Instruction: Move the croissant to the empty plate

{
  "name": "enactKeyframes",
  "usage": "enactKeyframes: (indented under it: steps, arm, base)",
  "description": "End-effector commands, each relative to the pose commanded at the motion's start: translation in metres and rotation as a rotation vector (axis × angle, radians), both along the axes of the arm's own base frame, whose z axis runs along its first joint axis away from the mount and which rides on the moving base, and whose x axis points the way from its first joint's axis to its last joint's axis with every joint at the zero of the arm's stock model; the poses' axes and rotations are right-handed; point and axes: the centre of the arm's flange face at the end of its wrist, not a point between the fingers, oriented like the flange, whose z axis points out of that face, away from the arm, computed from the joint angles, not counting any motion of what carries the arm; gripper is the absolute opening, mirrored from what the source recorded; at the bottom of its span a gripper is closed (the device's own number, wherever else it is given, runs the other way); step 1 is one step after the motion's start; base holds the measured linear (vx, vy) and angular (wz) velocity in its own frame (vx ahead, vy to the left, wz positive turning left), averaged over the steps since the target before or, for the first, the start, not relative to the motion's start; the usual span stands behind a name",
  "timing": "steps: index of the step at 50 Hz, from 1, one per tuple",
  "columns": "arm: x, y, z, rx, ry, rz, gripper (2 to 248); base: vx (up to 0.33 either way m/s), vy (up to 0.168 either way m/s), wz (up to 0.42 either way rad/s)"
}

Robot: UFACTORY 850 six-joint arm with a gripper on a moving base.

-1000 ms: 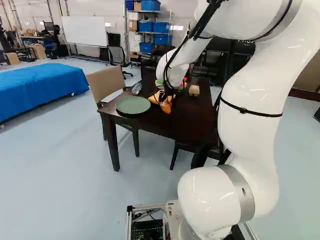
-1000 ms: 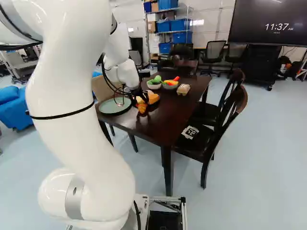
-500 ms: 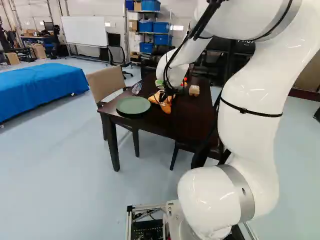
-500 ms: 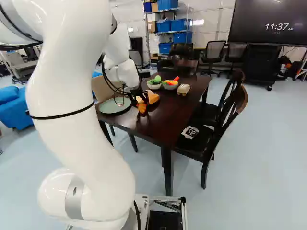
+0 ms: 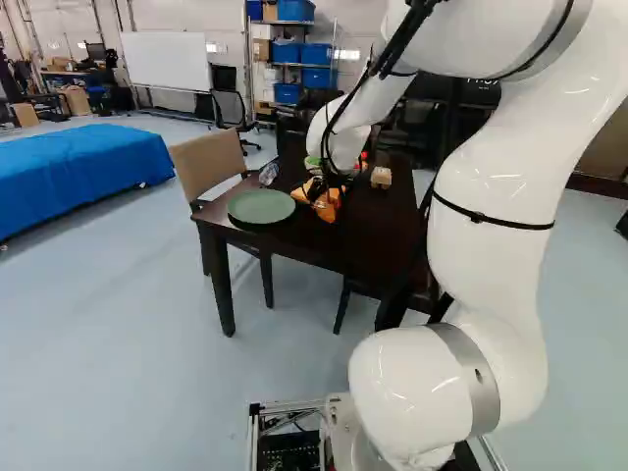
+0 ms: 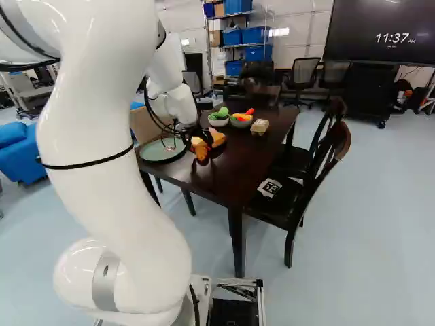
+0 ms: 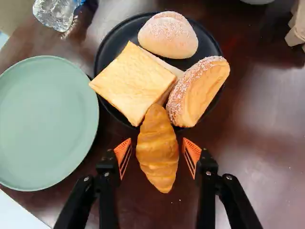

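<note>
Well, your arm point(image 5: 491, 216) has barely shifted in the left base view, likewise in the right, and in the wrist view your open end effector point(image 7: 157, 140) straddles the croissant point(image 7: 157, 160) beside the dark plate point(image 7: 209, 43), so grip before seeking the empty plate point(image 7: 45, 124).

1. Large dark screen point(image 6: 374, 24), at the upper right of the right base view: a clock in white characters, reading "11:37", with a smaller "AM" just beside the digits, after the 7.
2. Same screen, centred under the clock: a short line of tiny pale print, too small to read.
3. Seat of the dark wooden chair point(image 6: 289, 216), right base view: a black-and-white printed sheet point(image 6: 270, 187) with a blocky pattern; whether it holds characters, I cannot tell.
4. Left base view, beside the white arm point(image 5: 496, 235): pale characters point(image 5: 482, 80), partly hidden, not clearly legible.
</note>
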Motion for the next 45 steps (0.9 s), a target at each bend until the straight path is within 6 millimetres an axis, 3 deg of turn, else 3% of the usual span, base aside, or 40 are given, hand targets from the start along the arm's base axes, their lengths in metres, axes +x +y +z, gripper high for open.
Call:
enactKeyframes:
  steps: [13, 25, 45]
  arm:
    - [0.0000, 0.0000, 0.0000, 0.000, 0.000, 0.000, 179]
    - [0.0000, 0.0000, 0.0000, 0.000, 0.000, 0.000, 148]
    - [0.0000, 0.0000, 0.0000, 0.000, 0.000, 0.000, 150]
  base:
    - [0.000, 0.000, 0.000]
    - [0.000, 0.000, 0.000]
    - [0.000, 0.000, 0.000]
